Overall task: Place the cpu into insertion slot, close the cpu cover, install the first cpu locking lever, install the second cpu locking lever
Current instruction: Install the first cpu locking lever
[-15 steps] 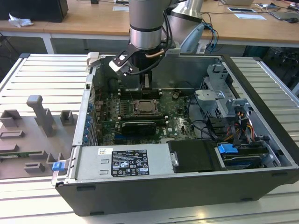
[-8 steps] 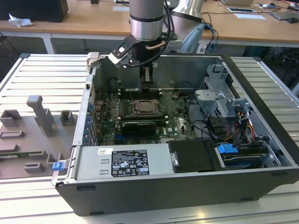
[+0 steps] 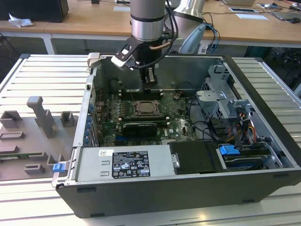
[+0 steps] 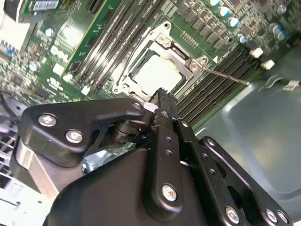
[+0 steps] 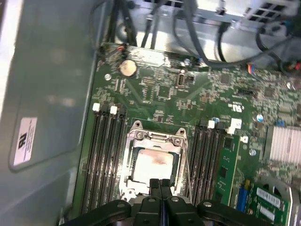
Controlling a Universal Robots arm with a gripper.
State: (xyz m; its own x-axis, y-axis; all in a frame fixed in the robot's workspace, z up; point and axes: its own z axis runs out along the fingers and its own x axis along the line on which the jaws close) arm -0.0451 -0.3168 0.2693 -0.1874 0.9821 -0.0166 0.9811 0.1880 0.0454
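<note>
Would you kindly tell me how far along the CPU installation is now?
Done: the cpu sits under the closed cpu cover. In hand: the shut fingers are poised at the cover's edge. Left: a thin locking lever juts out sideways, seemingly unlatched.

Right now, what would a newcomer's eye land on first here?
In the exterior view, the open computer case lies on the ribbed table, with the arm reaching down into it. In both wrist views the pale cpu stands out on the green board, framed by the silver cpu cover between black memory slots. The gripper, fingers shut, hangs at the cover's edge.
</note>
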